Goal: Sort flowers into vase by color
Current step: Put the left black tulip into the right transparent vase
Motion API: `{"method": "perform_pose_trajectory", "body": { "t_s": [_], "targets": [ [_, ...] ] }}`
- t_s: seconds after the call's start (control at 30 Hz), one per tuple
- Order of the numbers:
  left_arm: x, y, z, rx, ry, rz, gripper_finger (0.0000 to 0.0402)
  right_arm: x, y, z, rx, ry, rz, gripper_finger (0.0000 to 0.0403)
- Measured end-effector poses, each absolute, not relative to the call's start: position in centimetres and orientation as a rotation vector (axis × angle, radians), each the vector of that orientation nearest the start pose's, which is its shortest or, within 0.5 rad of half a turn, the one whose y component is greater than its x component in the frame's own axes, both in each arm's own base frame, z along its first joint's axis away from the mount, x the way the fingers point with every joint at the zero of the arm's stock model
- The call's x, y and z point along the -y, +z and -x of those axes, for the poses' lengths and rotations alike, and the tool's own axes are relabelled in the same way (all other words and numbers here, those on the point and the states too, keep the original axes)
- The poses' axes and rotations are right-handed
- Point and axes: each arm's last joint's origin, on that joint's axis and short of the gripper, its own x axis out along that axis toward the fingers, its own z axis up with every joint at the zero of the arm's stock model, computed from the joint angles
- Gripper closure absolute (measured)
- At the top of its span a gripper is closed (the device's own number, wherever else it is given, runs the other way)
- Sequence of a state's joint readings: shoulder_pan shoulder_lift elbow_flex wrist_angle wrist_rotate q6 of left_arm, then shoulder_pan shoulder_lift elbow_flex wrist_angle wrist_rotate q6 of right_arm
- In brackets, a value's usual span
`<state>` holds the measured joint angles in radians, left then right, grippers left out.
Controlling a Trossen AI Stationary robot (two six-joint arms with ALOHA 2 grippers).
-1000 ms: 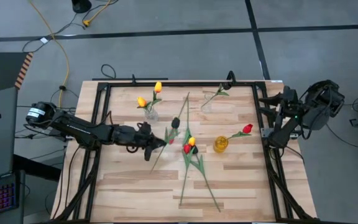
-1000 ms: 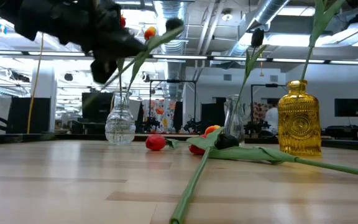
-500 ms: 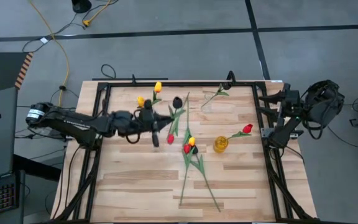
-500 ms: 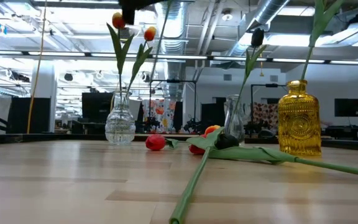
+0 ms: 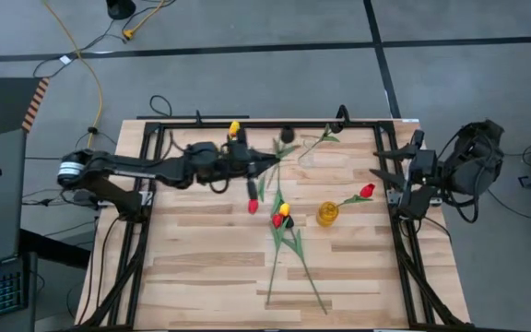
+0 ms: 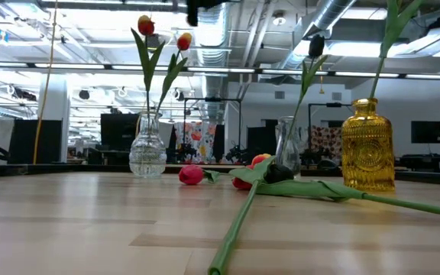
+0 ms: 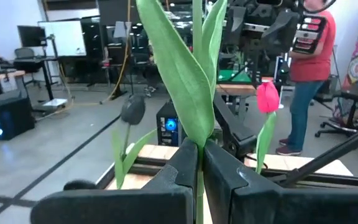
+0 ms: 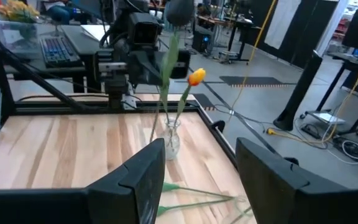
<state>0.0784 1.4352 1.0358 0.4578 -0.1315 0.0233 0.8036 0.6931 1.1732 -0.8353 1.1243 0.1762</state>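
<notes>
L gripper (image 5: 247, 167) clamped on dark tulip (image 5: 287, 135) stem, upper centre | R gripper (image 5: 383, 175) half open, parked right edge, nothing held

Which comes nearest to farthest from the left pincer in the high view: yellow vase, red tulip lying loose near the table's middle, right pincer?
1. Loose red tulip, just below the left pincer.
2. Yellow vase, right of centre.
3. Right pincer, at the table's right edge.
</notes>
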Motion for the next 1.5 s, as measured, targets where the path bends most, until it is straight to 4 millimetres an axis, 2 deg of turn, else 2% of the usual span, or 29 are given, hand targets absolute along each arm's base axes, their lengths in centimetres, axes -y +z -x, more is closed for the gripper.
{"method": "perform_pose_trajectory", "body": {
  "t_s": [0.33, 0.57, 0.77, 1.13, 1.33, 1.5],
  "targets": [
    [-3.6, 35.1, -39.7, 0.084, 0.146, -0.096, 0.0401, -4.6, 40.7, -9.7, -0.222, -0.427, 0.147, 0.0181],
    [-4.6, 35.4, -42.5, 0.092, 0.169, -0.124, 0.0401, -3.9, 40.5, -10.3, -0.248, -0.495, 0.153, 0.0181],
    [-6.3, 35.8, -43.1, 0.152, 0.264, -0.137, 0.0401, -3.5, 40.4, -10.5, -0.256, -0.529, 0.152, 0.0181],
    [-9.8, 36.4, -42.3, 0.216, 0.378, -0.136, 0.0401, -3.1, 40.4, -10.6, -0.269, -0.564, 0.173, 0.0181],
    [-9.8, 36.2, -42.6, 0.242, 0.436, -0.132, 0.0401, -2.7, 40.4, -10.7, -0.273, -0.6, 0.169, 0.0181],
    [-9.2, 33.9, -44.4, 0.296, 0.482, -0.121, 0.0401, -2.5, 40.4, -10.8, -0.276, -0.625, 0.166, 0.0181]
  ]
}}
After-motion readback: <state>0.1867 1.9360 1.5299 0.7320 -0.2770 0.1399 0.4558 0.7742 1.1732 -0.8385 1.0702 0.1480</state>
